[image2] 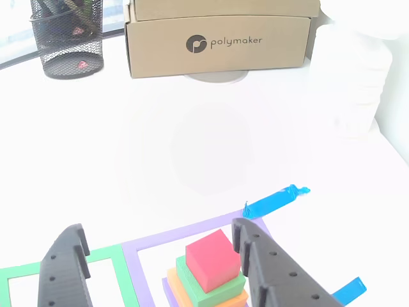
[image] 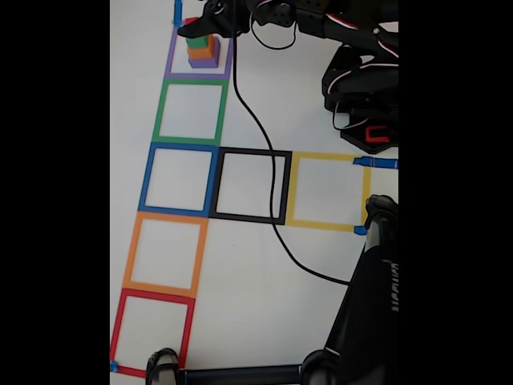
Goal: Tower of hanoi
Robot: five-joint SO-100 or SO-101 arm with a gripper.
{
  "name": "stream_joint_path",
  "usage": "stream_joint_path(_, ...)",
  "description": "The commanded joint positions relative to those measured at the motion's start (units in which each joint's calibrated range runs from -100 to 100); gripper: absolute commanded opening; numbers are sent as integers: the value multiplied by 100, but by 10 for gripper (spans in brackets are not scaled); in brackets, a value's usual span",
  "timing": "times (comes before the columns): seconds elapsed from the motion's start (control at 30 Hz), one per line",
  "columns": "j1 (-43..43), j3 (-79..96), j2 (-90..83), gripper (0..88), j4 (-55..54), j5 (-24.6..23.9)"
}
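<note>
With the gripper (image2: 156,246) spread wide and empty around the red cube (image2: 211,258), which tops the green cube (image2: 214,289), orange cube (image2: 185,293) and purple cube (image: 203,62) inside the purple tape square (image: 171,60), the stack could be toppled if a finger (image2: 265,268) were closed off-centre.

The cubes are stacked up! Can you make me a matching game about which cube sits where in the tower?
Cubes:
1. red cube
2. green cube
3. orange cube
4. purple cube

Places:
A. bottom of the tower
B. top of the tower
C. right under the red one
D. right above the purple one

Pairs: 1-B, 2-C, 3-D, 4-A
</note>
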Motion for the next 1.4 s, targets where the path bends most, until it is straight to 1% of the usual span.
stream_joint_path(0.0, -17, 381, 235, 287, -1366, 54)
stream_joint_path(0.27, 597, 1417, 1034, 288, -3439, 54)
stream_joint_path(0.47, 721, 1781, 1535, 287, -4240, 54)
stream_joint_path(0.77, 453, 1717, 2762, 287, -5447, 54)
stream_joint_path(1.07, 405, 1690, 3384, 287, -5949, 54)
stream_joint_path(1.37, 405, 1245, 3739, 287, -5941, 54)
